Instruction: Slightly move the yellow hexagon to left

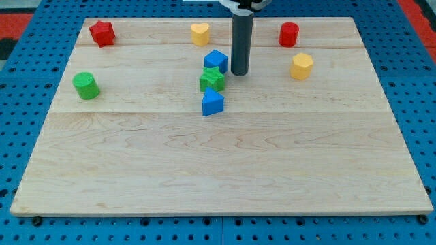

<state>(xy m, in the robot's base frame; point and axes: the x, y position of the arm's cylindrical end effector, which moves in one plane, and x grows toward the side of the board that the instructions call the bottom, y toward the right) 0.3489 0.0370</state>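
While my tip (240, 73) rests beside the blue cube (215, 60), the yellow hexagon (302, 66) lies to its right. I judge I must get round to the hexagon's far right side. No jaws here, just a bare rod.

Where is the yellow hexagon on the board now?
The yellow hexagon sits in the view's upper right, just below the red cylinder and to the right of my tip, apart from both.

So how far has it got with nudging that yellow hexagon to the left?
Nothing looks done yet: the yellow hexagon sits alone near the view's right, untouched. In hand: my tip rests on the board beside the blue cube and green star, on the hexagon's left. Left: get round to its right side, then push it slightly left.
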